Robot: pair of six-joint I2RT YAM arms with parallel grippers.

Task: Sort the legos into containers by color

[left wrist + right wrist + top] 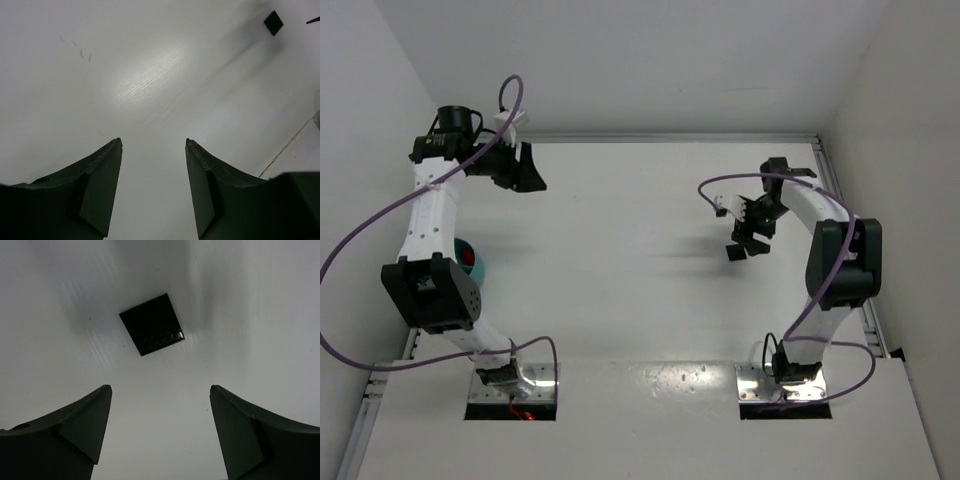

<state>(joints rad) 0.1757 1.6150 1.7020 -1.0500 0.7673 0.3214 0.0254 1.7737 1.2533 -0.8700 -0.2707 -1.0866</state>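
White table (620,230) holds teal bowl (482,266) and black square (152,324).

A white desk (620,270) stands boxed in by plain white walls (650,60). Soft glare brightens its near edge.

I count one teal bowl (480,263) at the left of the overhead view, one red lego (468,259) showing inside it, and one black square (151,324) on the table (620,250). I also count two arms, the left arm (428,215) and the right arm (840,262), two silver base plates (544,377) and two purple cables (360,240).
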